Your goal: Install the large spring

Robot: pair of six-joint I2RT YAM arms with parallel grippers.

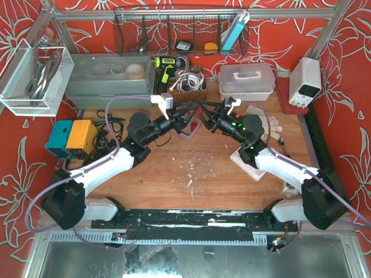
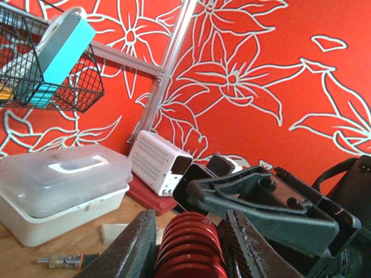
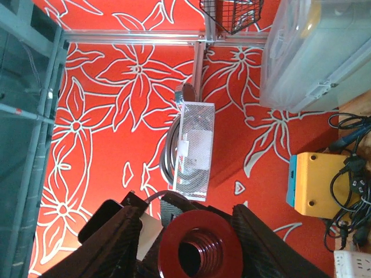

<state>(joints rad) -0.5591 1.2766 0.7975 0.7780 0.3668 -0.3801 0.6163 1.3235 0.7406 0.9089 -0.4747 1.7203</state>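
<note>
Red spring [image 2: 188,250] in left tool [image 2: 190,216]

At the bottom of the left wrist view you have the large spring [image 2: 188,249]: glossy red coils, smooth and catching the light. Beside it, the fingers [image 2: 136,249] of the left end effector [image 2: 190,223] are matt black with coarse toothed faces. In the middle of the top view, the surface [image 1: 191,156] is bare matt wood, scuffed. The basket [image 2: 81,95] at upper left is thin black metal wire. The lidded box [image 2: 58,179] below it is cloudy translucent plastic.
</note>
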